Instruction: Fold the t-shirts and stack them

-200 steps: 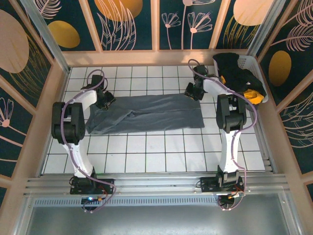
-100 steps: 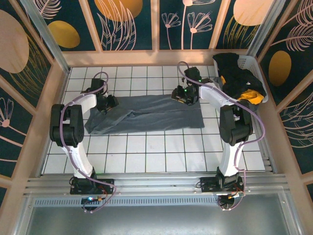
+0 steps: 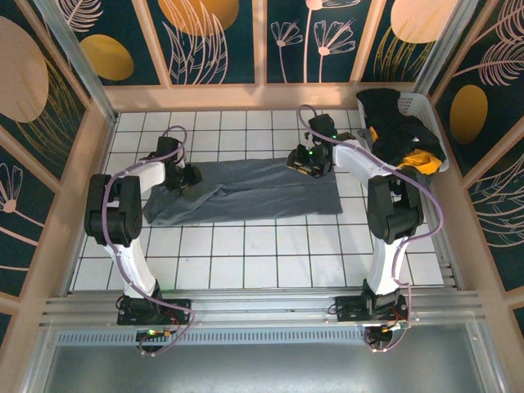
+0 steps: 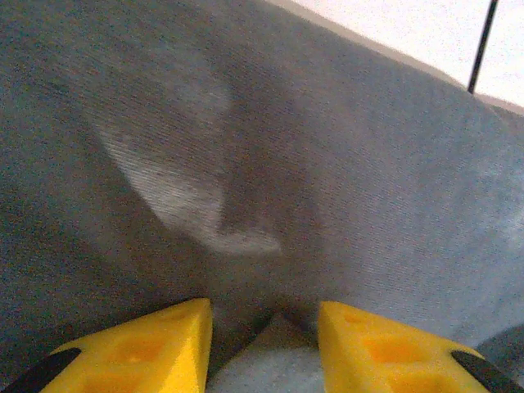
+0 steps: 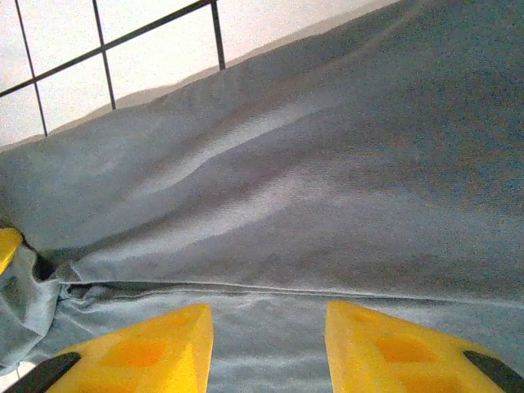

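A slate-grey t-shirt [image 3: 254, 192] lies spread lengthwise across the white tiles. My left gripper [image 3: 187, 174] rests on its far left part. In the left wrist view that gripper [image 4: 264, 327] stands open, low over the grey cloth [image 4: 327, 164], with a raised wrinkle of it between the yellow fingertips. My right gripper [image 3: 303, 160] sits at the shirt's far edge, right of the middle. In the right wrist view it [image 5: 268, 336] is open over a hem line of the grey cloth [image 5: 327, 164]. A black shirt [image 3: 393, 119] and an orange-yellow one [image 3: 422, 157] lie in the basket.
A white plastic laundry basket [image 3: 426, 110] stands at the far right corner, close beside the right arm. Wooden frame walls ring the tiled table [image 3: 246, 254]. White tiles [image 5: 147, 57] show beyond the shirt's edge in the right wrist view.
My right gripper has moved left along the shirt's far edge, then stopped. My left gripper has slid rightward onto the shirt, and the cloth's left end lies nearly as before.
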